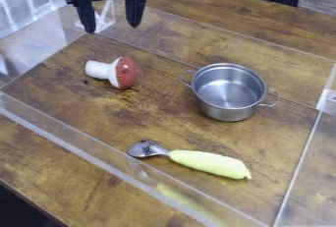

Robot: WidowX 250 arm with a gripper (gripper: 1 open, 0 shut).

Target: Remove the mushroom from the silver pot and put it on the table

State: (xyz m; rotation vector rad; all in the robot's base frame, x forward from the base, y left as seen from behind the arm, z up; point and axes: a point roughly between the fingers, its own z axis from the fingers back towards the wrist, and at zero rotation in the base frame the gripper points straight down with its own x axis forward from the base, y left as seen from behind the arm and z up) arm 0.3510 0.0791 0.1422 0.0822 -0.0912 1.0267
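The mushroom (114, 71) lies on its side on the wooden table (157, 103), white stem pointing left and reddish-brown cap to the right. It rests well left of the silver pot (229, 90), which stands upright and holds nothing. My gripper (110, 13) hangs high at the upper left, above and behind the mushroom, well clear of it. Its two black fingers (86, 17) are spread wide with nothing between them.
A spoon with a yellow handle (194, 158) lies near the front edge. Clear acrylic walls (79, 138) border the table on the front, left and right sides. White slats stand at the far left corner.
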